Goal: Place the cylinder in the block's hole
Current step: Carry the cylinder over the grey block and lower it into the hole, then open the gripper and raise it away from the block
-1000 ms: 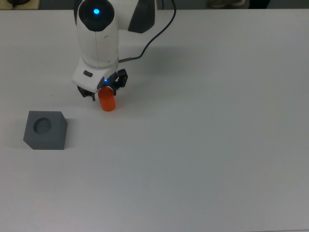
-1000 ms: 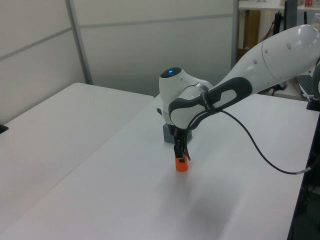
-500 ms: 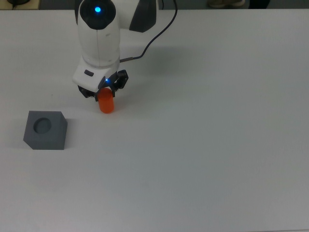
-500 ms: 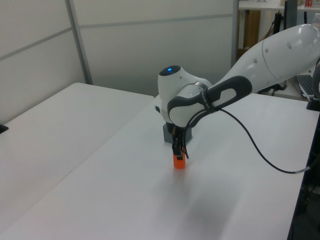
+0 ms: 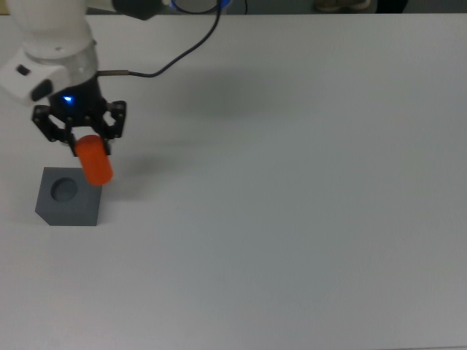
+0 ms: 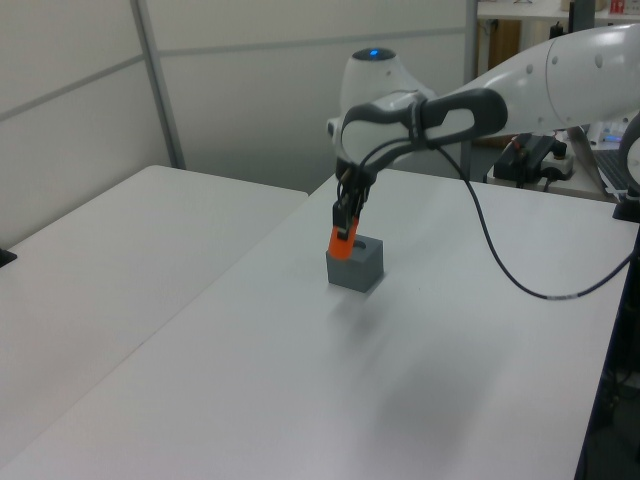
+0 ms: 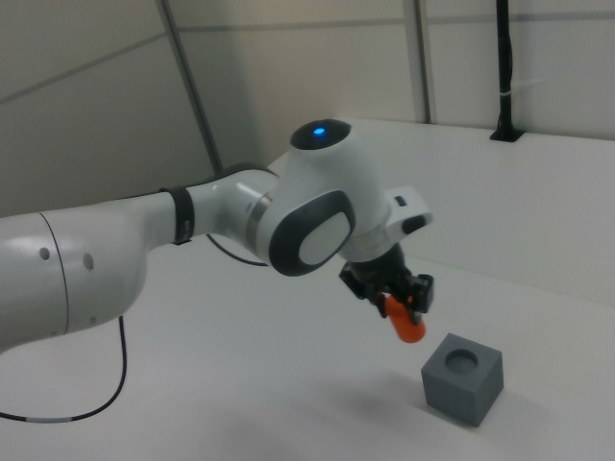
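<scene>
1. The pincer (image 5: 82, 140) sits in the upper left of the top view, clenched on the upper end of the orange cylinder (image 5: 95, 160).
2. The cylinder hangs tilted below the fingers, clear of the tabletop (image 5: 292, 219); in the right view (image 7: 407, 324) it is in the air, above and to the left of the block (image 7: 463, 378).
3. In the top view the cylinder's lower end overlaps the upper right corner of the grey block (image 5: 68, 197), at the left edge of the frame.
4. The hole (image 5: 64, 189) in the block's top face is open and unfilled, just left of the cylinder in the top view.
5. In the left view the cylinder (image 6: 342, 242) shows at the block's (image 6: 356, 264) near left edge, centre of the frame.
6. A black cable (image 5: 182, 55) runs from the arm across the top of the top view.
</scene>
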Motion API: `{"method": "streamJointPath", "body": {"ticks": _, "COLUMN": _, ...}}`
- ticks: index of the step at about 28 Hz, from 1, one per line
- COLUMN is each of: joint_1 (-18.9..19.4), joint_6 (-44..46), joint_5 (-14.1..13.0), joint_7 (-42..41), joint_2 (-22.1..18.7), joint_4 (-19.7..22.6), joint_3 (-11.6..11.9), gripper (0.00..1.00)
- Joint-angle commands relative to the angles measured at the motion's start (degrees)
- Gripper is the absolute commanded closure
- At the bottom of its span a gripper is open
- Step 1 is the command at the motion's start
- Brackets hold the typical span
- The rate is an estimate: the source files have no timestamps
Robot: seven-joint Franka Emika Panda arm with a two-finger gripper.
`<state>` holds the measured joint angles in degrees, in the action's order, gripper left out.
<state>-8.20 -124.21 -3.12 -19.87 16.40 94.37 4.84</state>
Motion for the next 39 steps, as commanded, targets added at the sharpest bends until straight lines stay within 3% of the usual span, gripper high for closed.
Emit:
{"method": "streamJointPath", "body": {"ticks": 1, "joint_1": -2.43, "joint_6": 0.90, "joint_5": -1.80, "joint_7": -0.52, "joint_2": 4.08, "joint_4": -4.98, "joint_3": 0.09, "gripper": 0.77}}
{"method": "streamJointPath", "body": {"ticks": 5, "joint_1": -4.36, "joint_6": 0.55, "joint_5": -1.72, "joint_7": -1.05, "joint_2": 5.84, "joint_4": -5.60, "joint_3": 0.09, "gripper": 0.76}}
{"method": "streamJointPath", "body": {"ticks": 22, "joint_1": -5.51, "joint_6": -2.88, "joint_5": -1.37, "joint_7": -1.14, "joint_2": 8.74, "joint_4": -5.60, "joint_3": 0.35, "gripper": 0.74}}
{"method": "streamJointPath", "body": {"ticks": 24, "joint_1": -5.42, "joint_6": -2.79, "joint_5": -1.19, "joint_7": -1.23, "joint_2": 8.74, "joint_4": -5.60, "joint_3": 0.35, "gripper": 0.63}}
{"method": "streamJointPath", "body": {"ticks": 25, "joint_1": -5.42, "joint_6": -2.79, "joint_5": -1.19, "joint_7": -1.14, "joint_2": 8.74, "joint_4": -5.60, "joint_3": 0.35, "gripper": 0.49}}
{"method": "streamJointPath", "body": {"ticks": 26, "joint_1": -5.42, "joint_6": -2.79, "joint_5": -1.10, "joint_7": -0.97, "joint_2": 8.74, "joint_4": -5.60, "joint_3": 0.35, "gripper": 0.08}}
{"method": "streamJointPath", "body": {"ticks": 27, "joint_1": -5.42, "joint_6": -2.79, "joint_5": -1.10, "joint_7": -0.96, "joint_2": 8.65, "joint_4": -5.60, "joint_3": 0.35, "gripper": 0.00}}
{"method": "streamJointPath", "body": {"ticks": 35, "joint_1": -4.89, "joint_6": -1.56, "joint_5": -1.01, "joint_7": -0.79, "joint_2": 5.32, "joint_4": -5.69, "joint_3": 0.44, "gripper": 0.00}}
{"method": "streamJointPath", "body": {"ticks": 39, "joint_1": -4.54, "joint_6": 5.46, "joint_5": -0.92, "joint_7": -0.70, "joint_2": 2.59, "joint_4": -6.04, "joint_3": 0.35, "gripper": 0.00}}
